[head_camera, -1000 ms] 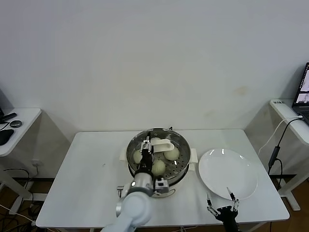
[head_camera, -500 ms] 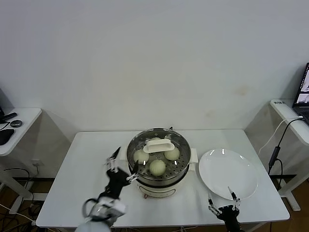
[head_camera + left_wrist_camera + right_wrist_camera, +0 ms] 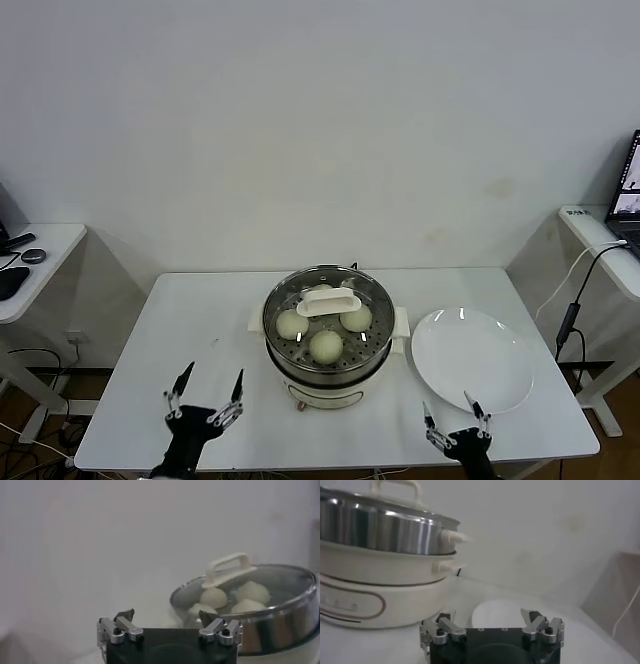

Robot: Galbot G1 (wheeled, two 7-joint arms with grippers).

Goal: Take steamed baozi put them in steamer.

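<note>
Wrap-up, by my reading: left gripper (image 3: pixel 205 408), spread wide and empty, hovers near the tabletop's (image 3: pixel 180 330) front-left edge. Mid-table, baozi (image 3: pixel 326 345) sit inside the lidded steamer (image 3: pixel 328 375). Right gripper (image 3: pixel 452 425), likewise splayed and empty, waits at the front-right edge; nothing apparently remains.

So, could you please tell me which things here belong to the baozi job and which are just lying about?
Job:
- steamed baozi, inside the pot
- steamer
- glass lid, on the steamer
- white plate, bare

Lying about:
- laptop, right side table
- black cable
- computer mouse, left side table
</note>
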